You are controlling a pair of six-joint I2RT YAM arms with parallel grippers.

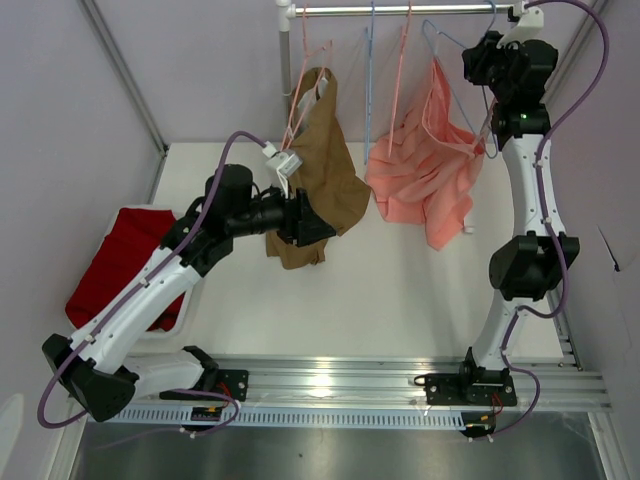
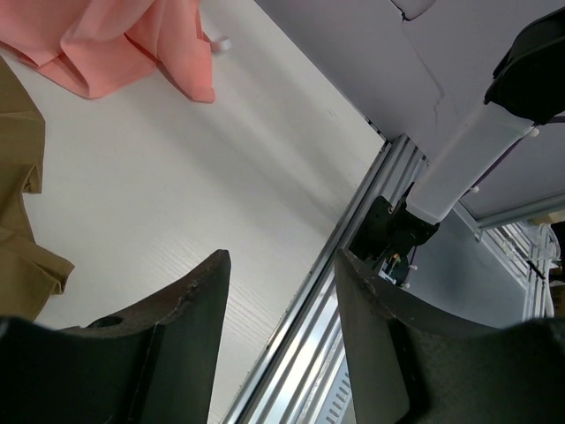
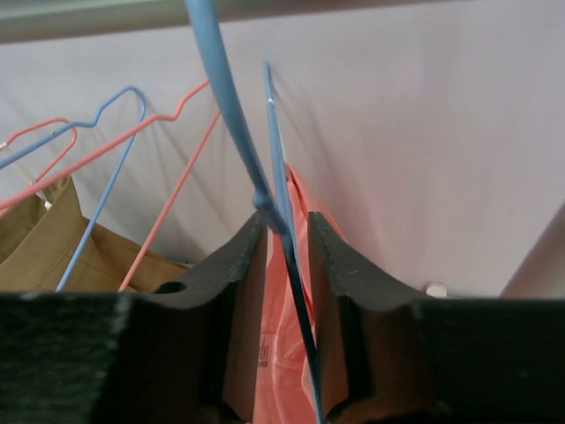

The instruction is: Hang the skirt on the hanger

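At rail: right pincer opening around hanger, skirt mostly hidden between fingers; left pincer released, empty.

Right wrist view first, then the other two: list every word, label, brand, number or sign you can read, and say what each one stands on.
No text can be read in any of the three views.
White tag on the skirt: it carries dark print, but this is too small and blurred to read.
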